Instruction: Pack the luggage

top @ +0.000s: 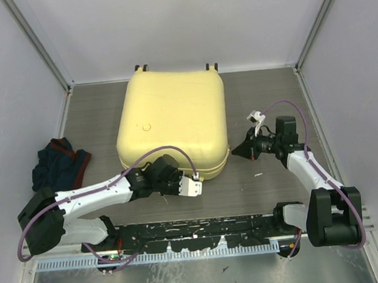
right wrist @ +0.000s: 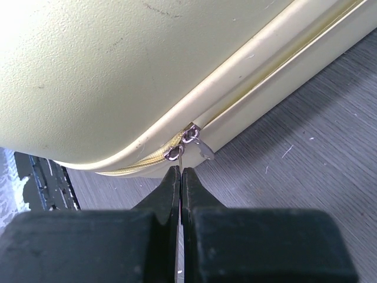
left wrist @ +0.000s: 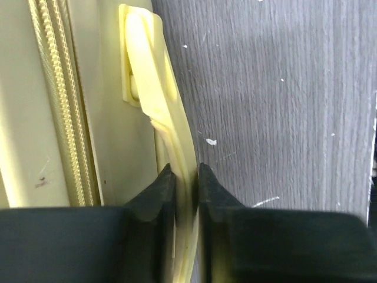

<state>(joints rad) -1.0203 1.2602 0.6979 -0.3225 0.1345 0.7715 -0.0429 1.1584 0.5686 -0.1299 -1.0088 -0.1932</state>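
The pale yellow luggage (top: 171,120) lies flat and closed on the table, its wheels (top: 141,68) at the far edge. My left gripper (top: 200,178) is at its near edge. In the left wrist view it (left wrist: 186,171) is shut on the yellow handle (left wrist: 154,88), beside the shell and its zip (left wrist: 56,106). My right gripper (top: 234,153) is at the near right corner. In the right wrist view it (right wrist: 181,171) is shut on a thin metal zipper pull (right wrist: 183,158) hanging from a slider (right wrist: 174,154) on the luggage (right wrist: 118,71). A second pull (right wrist: 203,148) hangs loose beside it.
A crumpled dark blue and red garment (top: 61,161) lies on the grey wood-grain table (top: 264,103) left of the luggage. Pale walls close in the table at the back and sides. A black rail (top: 196,233) runs along the near edge.
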